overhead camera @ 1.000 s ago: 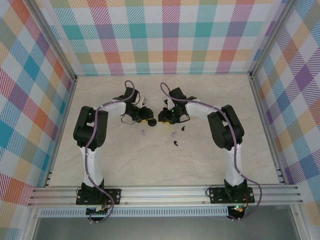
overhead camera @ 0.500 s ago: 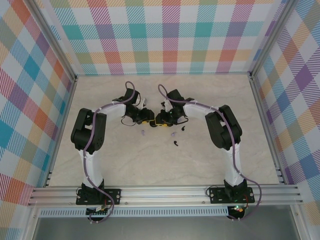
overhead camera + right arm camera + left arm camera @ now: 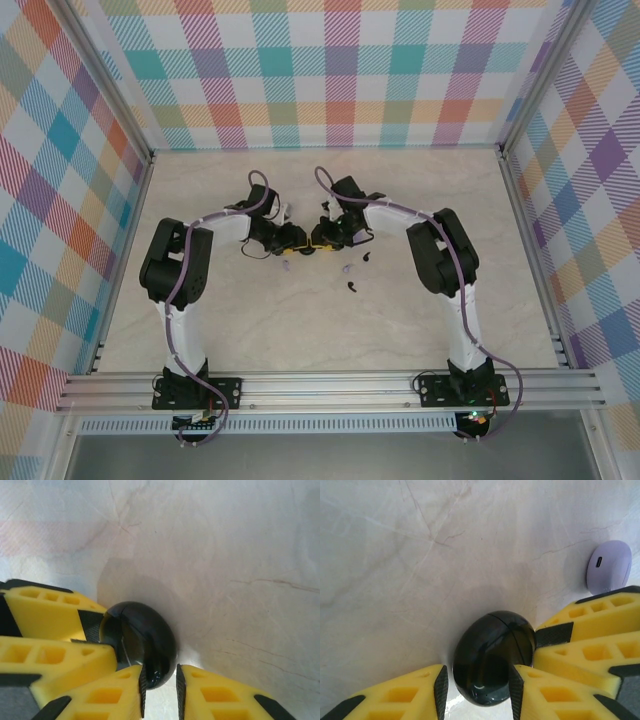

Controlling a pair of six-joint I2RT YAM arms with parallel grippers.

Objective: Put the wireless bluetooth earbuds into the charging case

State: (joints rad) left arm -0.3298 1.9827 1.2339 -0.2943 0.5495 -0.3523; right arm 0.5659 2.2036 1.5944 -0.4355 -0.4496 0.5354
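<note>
The black charging case (image 3: 492, 650) sat closed at mid-table (image 3: 300, 330), between the left gripper's part-open fingers, and pinched at its rim by the right gripper (image 3: 160, 685), fingers nearly together. The earbuds (image 3: 352, 288) lay loose nearer the bases, and a lilac case (image 3: 609, 567) stood close by.

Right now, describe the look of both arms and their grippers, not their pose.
The left arm and right arm match: white links, bulky black joint housings, black bases, and a lilac cable looping along each. The left gripper and right gripper each have two blocky yellow fingers with rectangular cut-out pockets, each tipped with a thin black pad.
</note>
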